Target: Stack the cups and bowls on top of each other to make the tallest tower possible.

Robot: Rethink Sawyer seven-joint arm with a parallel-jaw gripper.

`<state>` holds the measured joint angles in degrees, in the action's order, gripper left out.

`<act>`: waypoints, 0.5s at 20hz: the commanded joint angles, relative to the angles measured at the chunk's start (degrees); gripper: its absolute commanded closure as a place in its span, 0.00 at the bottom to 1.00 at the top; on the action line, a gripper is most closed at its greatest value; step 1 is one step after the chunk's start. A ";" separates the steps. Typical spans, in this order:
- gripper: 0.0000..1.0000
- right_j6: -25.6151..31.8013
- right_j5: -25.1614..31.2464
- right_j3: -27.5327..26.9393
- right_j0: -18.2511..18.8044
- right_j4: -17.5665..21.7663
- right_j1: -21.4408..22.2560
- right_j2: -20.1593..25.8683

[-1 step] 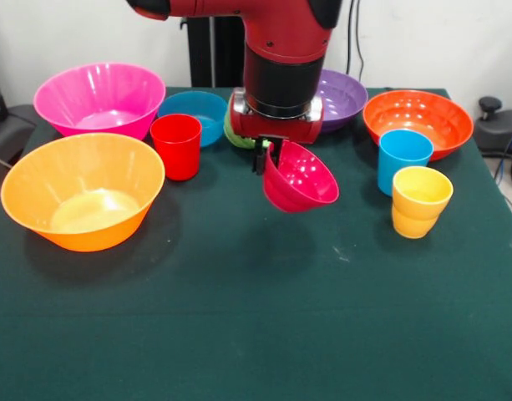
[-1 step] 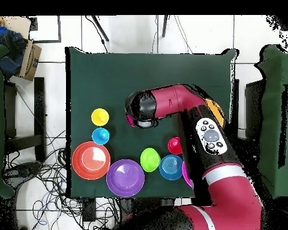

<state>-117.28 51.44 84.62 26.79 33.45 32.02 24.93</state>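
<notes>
Front view: gripper (image 1: 263, 156) grasps tilted crimson-pink bowl (image 1: 300, 177) aloft, red cup (image 1: 176, 146) and sky-blue cup (image 1: 403, 159) flanking.

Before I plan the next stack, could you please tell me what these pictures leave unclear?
- Green bowl: front view, mostly hidden behind the arm's wrist.
- Crimson-pink bowl: overhead view, only a sliver shows under the arm.
- Large pink bowl and yellow-orange bowl: overhead view, mostly covered by the arm.
- Tool: its grip on the crimson-pink bowl's rim is hidden in the overhead view.
</notes>
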 commanded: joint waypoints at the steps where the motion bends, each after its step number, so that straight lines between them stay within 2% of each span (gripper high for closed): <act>1: 1.00 10.50 5.78 -4.17 -0.65 1.43 -2.07 1.03; 7: 1.00 11.97 7.93 -8.08 -0.99 1.37 -3.71 1.85; 10: 1.00 10.49 6.16 -7.28 -1.00 1.38 -3.32 1.65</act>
<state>-117.28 53.19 81.48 26.78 33.46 31.15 24.93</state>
